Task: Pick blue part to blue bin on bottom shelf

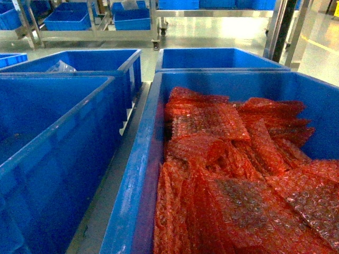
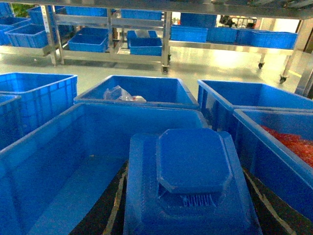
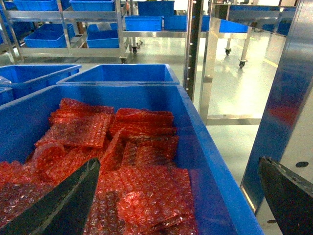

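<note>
The blue part (image 2: 193,166), a moulded plastic piece with a raised eight-sided top, fills the middle of the left wrist view. My left gripper (image 2: 186,196) is shut on it, and its dark fingers (image 2: 115,200) show on either side. The part hangs over an empty blue bin (image 2: 142,106), seen in the head view as the front left bin (image 1: 58,78). The bins stand on a grey steel deck, the bottom shelf (image 1: 114,180). My right gripper (image 3: 180,164) is open over the right rim of a bin (image 3: 205,147). Neither gripper shows in the head view.
The right front bin (image 1: 143,159) is full of red bubble-wrap bags (image 1: 222,159). Behind it stands another blue bin (image 1: 212,58), and a back left bin (image 2: 137,93) holds a clear bag. A perforated steel upright (image 3: 195,49) rises at the right. Racks with blue bins (image 2: 112,54) line the far floor.
</note>
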Controlling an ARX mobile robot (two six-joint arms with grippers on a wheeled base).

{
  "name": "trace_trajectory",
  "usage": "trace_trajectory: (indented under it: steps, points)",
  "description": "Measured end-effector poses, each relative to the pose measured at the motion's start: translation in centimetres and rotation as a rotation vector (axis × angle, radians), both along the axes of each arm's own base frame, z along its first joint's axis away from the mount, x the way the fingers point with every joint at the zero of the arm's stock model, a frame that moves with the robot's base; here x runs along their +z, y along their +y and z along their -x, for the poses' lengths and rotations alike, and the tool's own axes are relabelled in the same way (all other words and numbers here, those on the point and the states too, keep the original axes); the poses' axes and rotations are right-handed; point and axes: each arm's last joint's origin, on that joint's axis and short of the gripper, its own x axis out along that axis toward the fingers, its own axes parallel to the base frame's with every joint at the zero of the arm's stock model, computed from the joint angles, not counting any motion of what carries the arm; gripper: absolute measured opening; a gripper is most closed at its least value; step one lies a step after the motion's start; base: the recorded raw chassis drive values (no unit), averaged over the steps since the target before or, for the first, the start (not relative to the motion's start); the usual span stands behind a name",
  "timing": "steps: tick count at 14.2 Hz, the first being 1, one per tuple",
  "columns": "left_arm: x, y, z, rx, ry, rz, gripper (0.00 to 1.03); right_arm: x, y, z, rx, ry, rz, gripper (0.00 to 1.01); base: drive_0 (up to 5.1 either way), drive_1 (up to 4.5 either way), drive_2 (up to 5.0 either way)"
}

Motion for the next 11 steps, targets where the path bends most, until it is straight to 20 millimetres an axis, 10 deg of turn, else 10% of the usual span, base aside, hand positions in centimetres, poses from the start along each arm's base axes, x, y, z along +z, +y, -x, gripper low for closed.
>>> trace_trajectory:
  steps: [11]
  points:
    - [0.0,0.0,0.0,0.0,0.0,0.0,0.43,0.0,0.0,0.0,0.0,0.0,0.0,0.98,0.0,0.0,0.0]
